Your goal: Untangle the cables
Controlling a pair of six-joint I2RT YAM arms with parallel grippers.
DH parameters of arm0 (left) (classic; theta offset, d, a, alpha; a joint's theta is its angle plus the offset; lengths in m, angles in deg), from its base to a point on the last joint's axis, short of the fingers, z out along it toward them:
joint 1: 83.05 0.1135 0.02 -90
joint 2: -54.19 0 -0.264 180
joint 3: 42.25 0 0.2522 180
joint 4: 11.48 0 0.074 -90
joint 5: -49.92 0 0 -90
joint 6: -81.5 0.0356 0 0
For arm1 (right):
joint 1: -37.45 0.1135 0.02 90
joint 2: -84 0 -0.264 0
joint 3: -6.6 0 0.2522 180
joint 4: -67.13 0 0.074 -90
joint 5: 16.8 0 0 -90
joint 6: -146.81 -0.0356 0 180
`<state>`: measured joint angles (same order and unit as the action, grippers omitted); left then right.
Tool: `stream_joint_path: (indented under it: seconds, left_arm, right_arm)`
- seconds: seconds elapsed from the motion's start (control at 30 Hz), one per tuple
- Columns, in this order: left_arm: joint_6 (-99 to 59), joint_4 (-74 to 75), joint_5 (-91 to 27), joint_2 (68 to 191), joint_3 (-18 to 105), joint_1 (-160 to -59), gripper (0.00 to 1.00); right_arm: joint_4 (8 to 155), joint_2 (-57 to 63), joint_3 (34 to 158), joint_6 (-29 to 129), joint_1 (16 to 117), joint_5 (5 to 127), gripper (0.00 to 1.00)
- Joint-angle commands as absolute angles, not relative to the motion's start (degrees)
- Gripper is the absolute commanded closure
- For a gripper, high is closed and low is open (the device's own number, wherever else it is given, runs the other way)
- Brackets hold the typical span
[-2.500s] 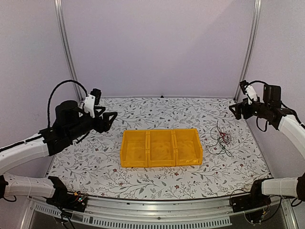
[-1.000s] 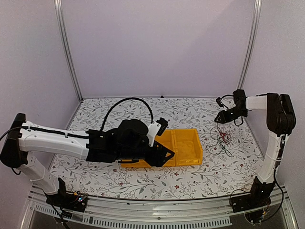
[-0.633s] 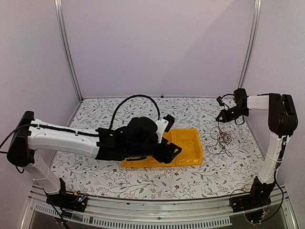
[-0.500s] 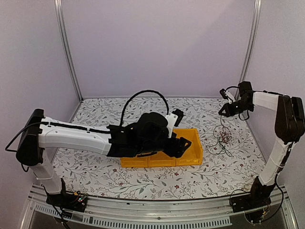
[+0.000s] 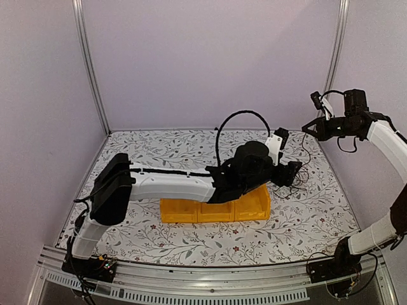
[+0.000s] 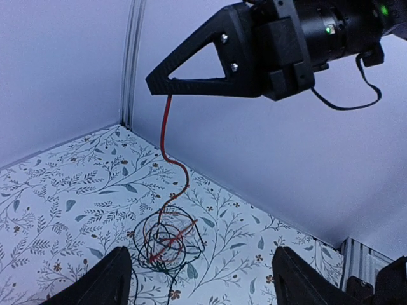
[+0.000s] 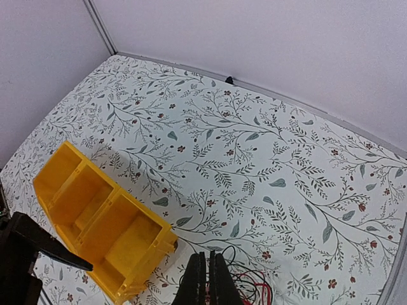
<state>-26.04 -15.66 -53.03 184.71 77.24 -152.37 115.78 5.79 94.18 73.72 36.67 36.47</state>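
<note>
Half a second ago the left arm's wrist hung over the yellow bin [image 5: 197, 213]. It has since stretched on past the bin's 3 o'clock end, so the left gripper [image 5: 291, 174] now sits just at 9 o'clock of the cables [image 6: 168, 236]. Its wrist view shows the two fingers [image 6: 117, 279] spread wide. The tangle lies ahead of them, framed between the pair and not touched. The cables rest on the flowered table [image 5: 165, 149] as a small knot of dark, green and red loops. They lie near the bin's 3 o'clock side, about where they lay before. The right gripper [image 5: 306, 129] has risen since the earlier frames and now stands up off the table, toward 1 o'clock of the tangle. Its fingers are pinched together on the red cable [image 6: 166, 127]. That cable hangs from the fingertips in a loose curve down into the knot, whose other loops rest on the table. Two and a half seconds ago both arms were drawn back to their own sides of the table, and the bin stood uncovered between them.
</note>
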Motion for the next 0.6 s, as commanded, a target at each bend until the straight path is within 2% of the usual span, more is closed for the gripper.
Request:
stream_joint_path:
  seconds: [0.0, 0.23, 0.33, 0.57]
  left_arm:
    - [-20.65, -23.25, -54.85, 193.01, 87.51, -151.47, 0.22]
    - [-21.91, -27.22, -52.94, 208.86, 106.04, -150.44, 0.21]
    - [-24.82, -29.26, -50.08, 215.11, 112.58, -149.26, 0.23]
    - [-30.43, -31.07, -44.25, 218.9, 112.65, -148.59, 0.29]
  right_arm:
    - [120.8, 12.05, 95.64, 72.86, 36.57, 33.28, 1.0]
    - [127.76, 14.69, 100.53, 74.55, 36.66, 29.12, 1.0]
    - [129.51, 15.82, 103.24, 75.31, 36.64, 26.9, 1.0]
    - [130.77, 16.92, 112.38, 75.42, 36.65, 20.46, 1.0]
